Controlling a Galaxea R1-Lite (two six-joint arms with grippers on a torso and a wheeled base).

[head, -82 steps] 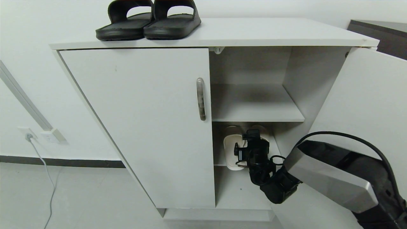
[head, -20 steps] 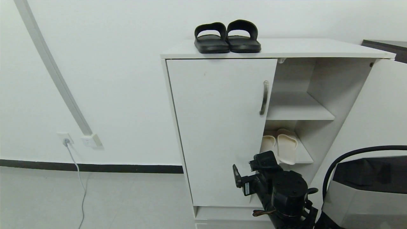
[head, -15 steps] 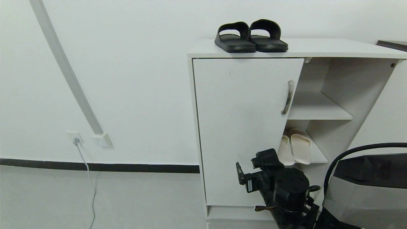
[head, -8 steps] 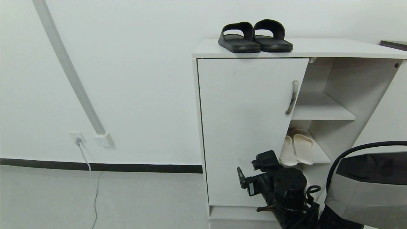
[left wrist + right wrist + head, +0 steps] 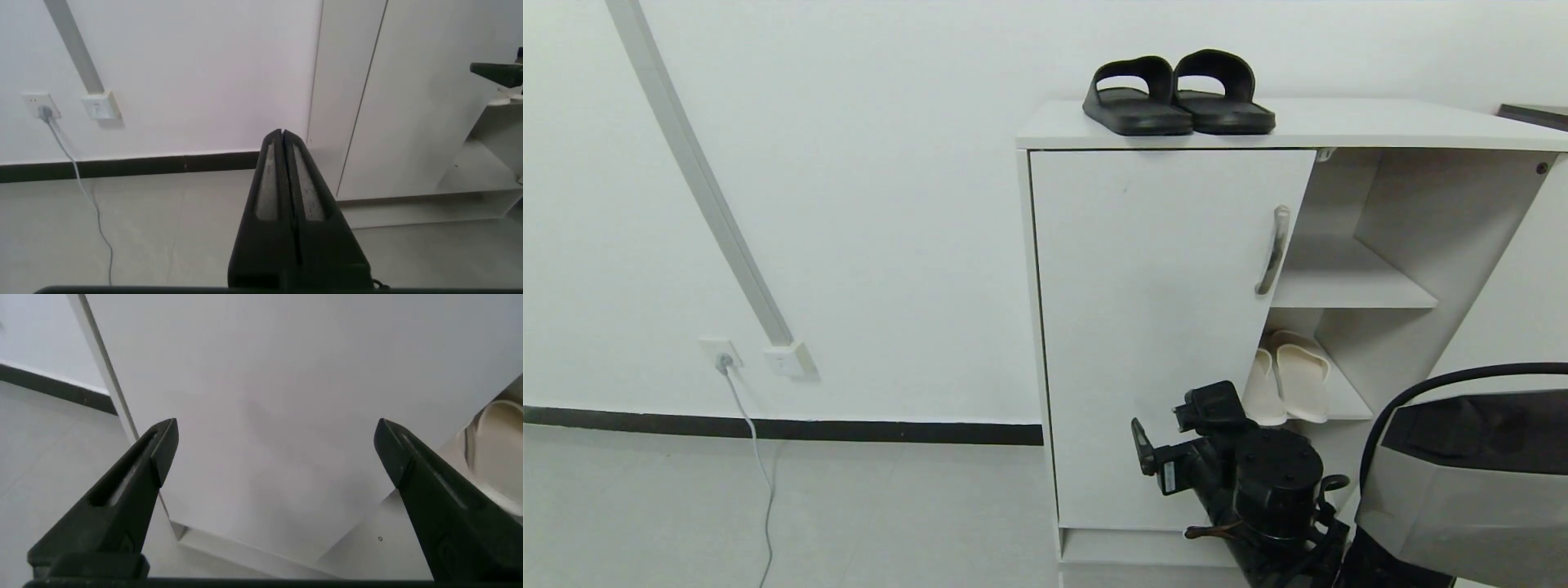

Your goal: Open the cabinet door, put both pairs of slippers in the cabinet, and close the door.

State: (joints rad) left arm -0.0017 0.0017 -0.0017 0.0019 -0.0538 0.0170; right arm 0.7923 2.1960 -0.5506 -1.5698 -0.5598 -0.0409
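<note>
- My right gripper (image 5: 278, 498) has its jaws spread wide with nothing between them. It faces the lower part of the cabinet's left door (image 5: 1152, 327), near but not touching it.
- In the head view that gripper sits low, in front of the bottom corner of the left door, just below the cream slippers.
- My left gripper (image 5: 282, 151) has its two fingers pressed flat together and holds nothing. It hangs above the floor (image 5: 147, 229), off to the side of the cabinet (image 5: 409, 98).
- The black slippers (image 5: 1178, 94) stand side by side on the cabinet's top panel (image 5: 1380, 122), near its left end, heels towards me.
- The cream slippers (image 5: 1286, 377) lie as a pair on the middle shelf (image 5: 1343, 404) inside the cabinet, just behind the edge of the left door.
- The left door is shut, with its metal handle (image 5: 1272, 249) upright at the inner edge. The right door (image 5: 1523, 278) is swung out, so the shelves show.
- A wall socket (image 5: 719, 353) with a cable (image 5: 756, 457) plugged in sits on the wall, well to the left.
</note>
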